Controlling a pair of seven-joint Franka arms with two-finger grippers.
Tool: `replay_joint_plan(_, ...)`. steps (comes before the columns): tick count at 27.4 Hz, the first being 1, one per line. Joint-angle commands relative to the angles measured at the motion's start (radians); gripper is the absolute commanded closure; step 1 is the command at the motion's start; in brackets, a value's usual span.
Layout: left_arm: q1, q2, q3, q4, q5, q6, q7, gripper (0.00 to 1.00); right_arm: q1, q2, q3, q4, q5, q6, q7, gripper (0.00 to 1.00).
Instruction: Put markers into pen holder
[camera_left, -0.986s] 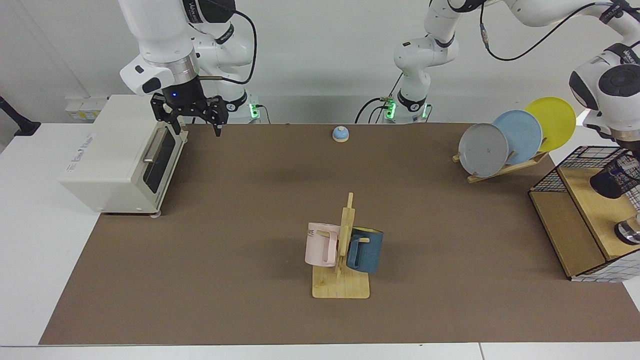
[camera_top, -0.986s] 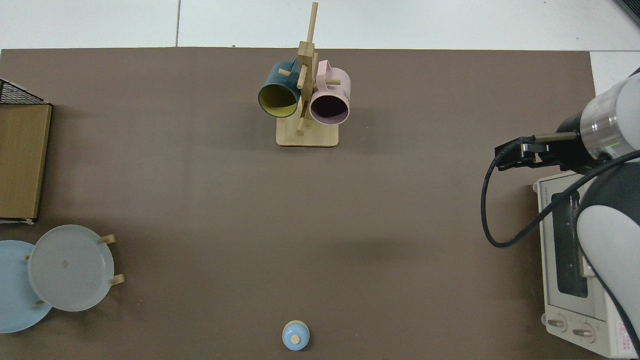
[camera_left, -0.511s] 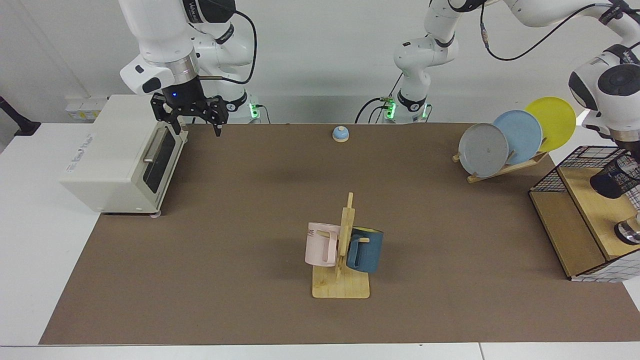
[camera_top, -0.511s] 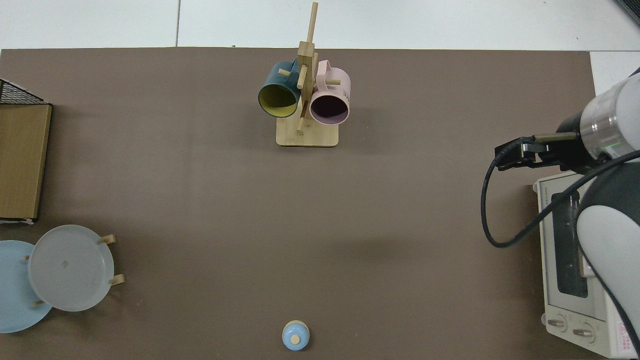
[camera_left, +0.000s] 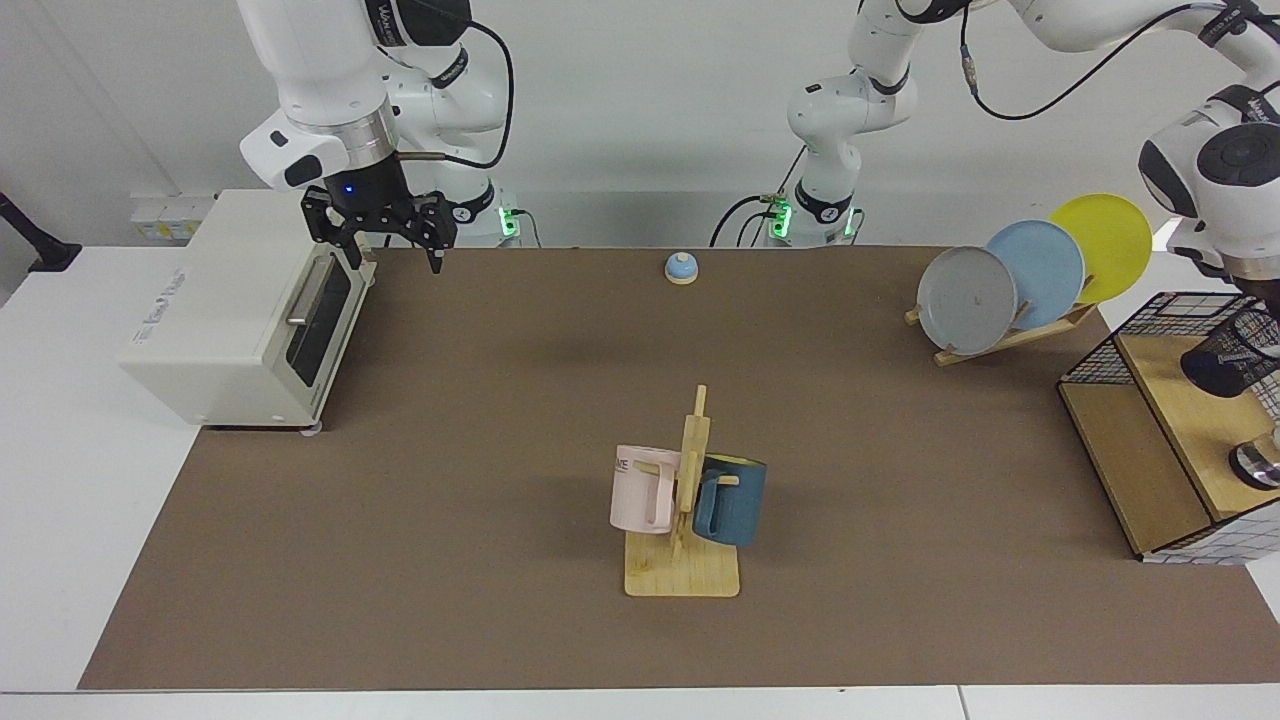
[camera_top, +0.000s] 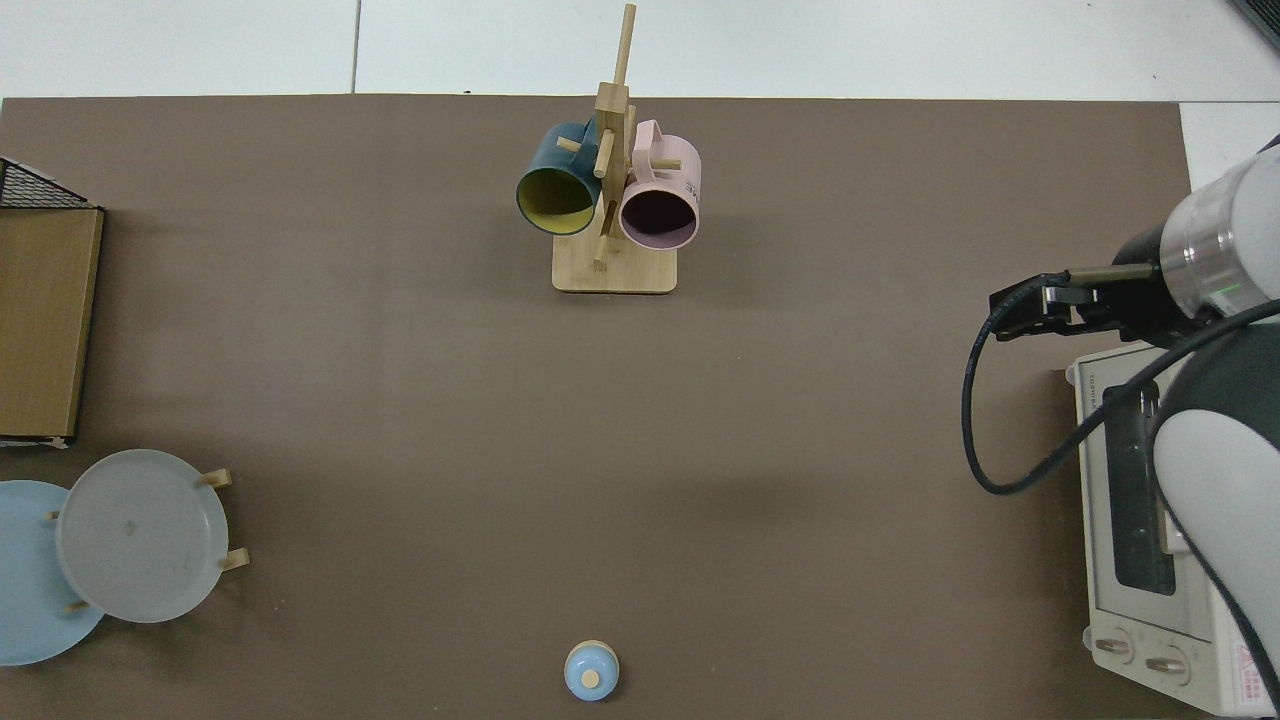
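Pen holder (camera_left: 1232, 355), a small black wire-mesh cup, rests under the left gripper at the facing view's far right, on the black wire-grid rack with wooden shelves (camera_left: 1150, 420); you cannot tell that gripper's finger state. Expect it light and stiff; grip its rim. No marker is visible. The right gripper (camera_left: 383, 240) waits spread open by the white toaster oven (camera_left: 235, 310). The top view omits the holder.

Brown desk mat (camera_left: 480, 450), pink mug (camera_left: 640, 488), dark teal mug (camera_left: 733, 500), grey plate (camera_left: 966, 299), blue plate (camera_left: 1042, 262), yellow plate (camera_left: 1110, 240), black mesh pen holder (camera_left: 1225, 358), cream toaster oven (camera_left: 230, 305).
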Motion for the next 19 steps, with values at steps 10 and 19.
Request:
replay_joint_plan(10, -0.073, -0.051, 0.093, 0.11, -0.166, -0.032, 0.105, 0.55, -0.022, -0.012, 0.014, -0.009, 0.009, -0.009, -0.019, 0.0)
replay_joint_plan(19, -0.187, -0.175, 0.103, 0.11, -0.321, -0.227, 0.082, 0.4, -0.022, -0.012, 0.014, -0.009, 0.009, -0.009, -0.019, 0.0)
